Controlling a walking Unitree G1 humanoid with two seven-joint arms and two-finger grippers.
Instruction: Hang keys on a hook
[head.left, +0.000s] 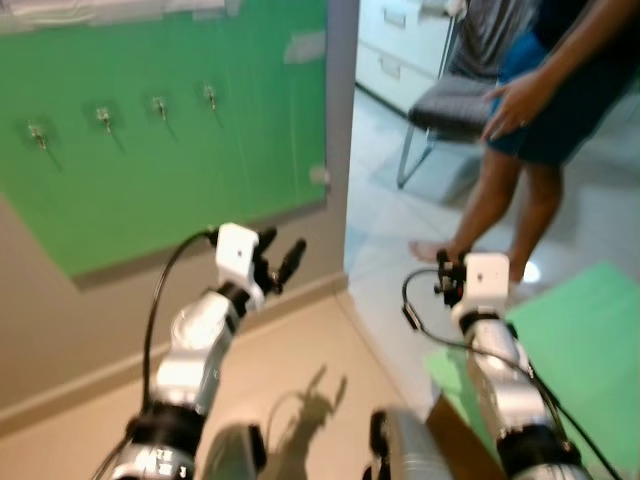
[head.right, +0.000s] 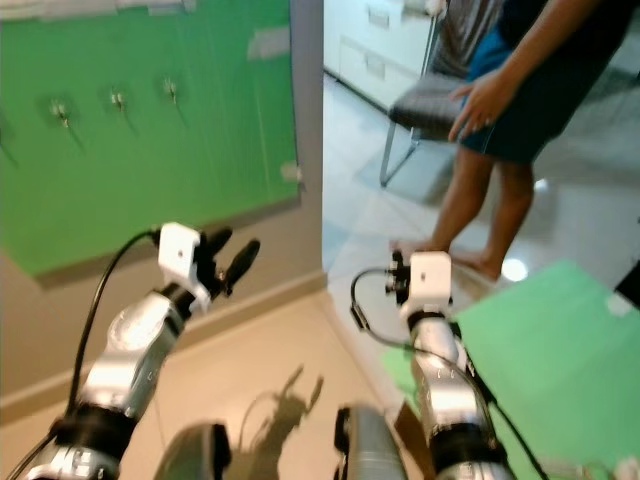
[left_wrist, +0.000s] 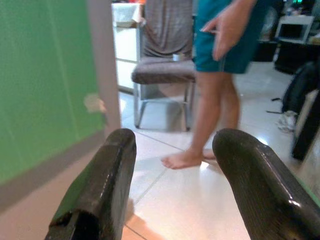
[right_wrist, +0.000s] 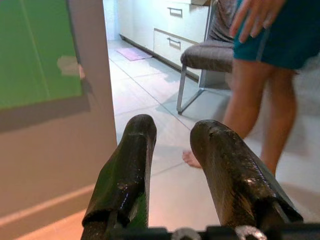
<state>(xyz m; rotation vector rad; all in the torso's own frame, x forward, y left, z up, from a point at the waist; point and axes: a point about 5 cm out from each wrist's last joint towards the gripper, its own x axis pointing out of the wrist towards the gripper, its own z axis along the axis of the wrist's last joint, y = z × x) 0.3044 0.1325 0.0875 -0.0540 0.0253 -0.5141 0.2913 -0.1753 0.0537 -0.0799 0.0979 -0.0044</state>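
Beside a green board (head.left: 180, 150) taped to a grey wall, a humanoid robot raises both silver arms with nothing in either pincer. A row of small metal hooks (head.left: 104, 118) runs across the upper part of the board, each one bare; no keys can be made out anywhere in the pictures. The left gripper (head.left: 280, 258) is lifted just below the board's lower right corner, its two black fingers (left_wrist: 102, 185) spread wide apart and released, with only floor between them. The right gripper (head.left: 446, 272) is held further from the board, past the wall's end, over pale floor tiles; its fingers (right_wrist: 131, 165) stand parted by a narrower gap and grasp nothing. Beyond the end of the wall a barefoot person (head.left: 520, 190) in dark teal shorts stands on the tiles, one hand (head.left: 515, 100) held out loosely at hip height. A grey chair (head.left: 450, 100) with metal legs stands just behind the person, in front of white drawers (right_wrist: 170, 35). A green mat (head.right: 560, 350) lies on a table on the far side of the right arm from the board. Faint white markings on the left forearm cuff are too blurred to read
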